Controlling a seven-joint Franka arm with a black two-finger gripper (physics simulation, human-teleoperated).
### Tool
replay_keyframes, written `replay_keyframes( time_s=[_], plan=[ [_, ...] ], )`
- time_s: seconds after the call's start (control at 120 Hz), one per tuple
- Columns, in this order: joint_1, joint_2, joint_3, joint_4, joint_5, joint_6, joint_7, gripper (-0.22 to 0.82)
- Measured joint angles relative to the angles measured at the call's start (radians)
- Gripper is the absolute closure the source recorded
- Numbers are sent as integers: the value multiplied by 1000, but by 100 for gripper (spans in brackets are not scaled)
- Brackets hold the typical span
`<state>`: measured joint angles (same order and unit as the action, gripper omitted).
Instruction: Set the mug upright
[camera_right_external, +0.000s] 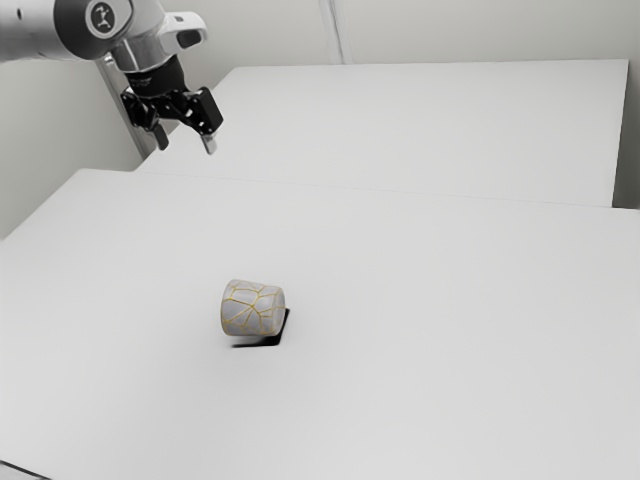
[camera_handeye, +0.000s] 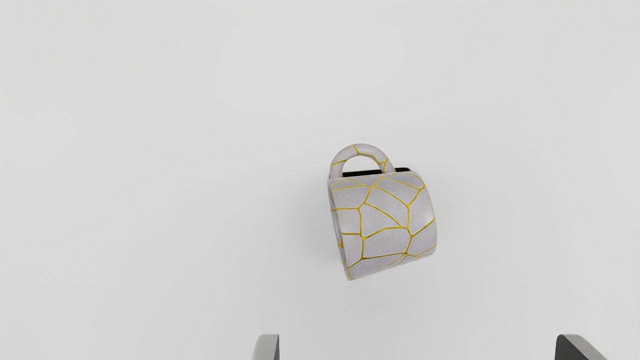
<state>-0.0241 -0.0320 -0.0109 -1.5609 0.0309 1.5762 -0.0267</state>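
The broad white table (camera_right_external: 430, 340) fills much of the exterior view. The white arm (camera_right_external: 35, 30) enters at that view's upper left, its black gripper (camera_right_external: 186, 147) raised above the table, fingers parted widely with nothing between them. Well apart from the fingertips, the mug (camera_right_external: 252, 308) lies on its side on the table, pale grey with branching yellow lines. Its looped handle (camera_handeye: 361, 149) points away from the fingers. A black patch (camera_handeye: 402, 169) shows just beside the mug.
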Motion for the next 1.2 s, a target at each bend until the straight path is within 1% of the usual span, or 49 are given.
replay_keyframes(
  time_s=[0.358, 0.442, 0.6, 0.767, 0.9, 1.075, 1.2],
  plan=[
    [-40, -7, -6, -13, -5, 9, -3, 0],
    [-44, -19, -1, -41, -6, 11, -4, 0],
    [-29, -44, 30, -87, -24, 15, -6, 0],
    [-16, -42, 81, -126, -89, 32, -6, 0],
    [-18, -43, 134, -190, -172, 41, -7, 0],
    [-13, -43, 175, -316, -260, 102, 18, 0],
    [-25, -11, 211, -359, -335, 147, 74, 0]
  ],
)
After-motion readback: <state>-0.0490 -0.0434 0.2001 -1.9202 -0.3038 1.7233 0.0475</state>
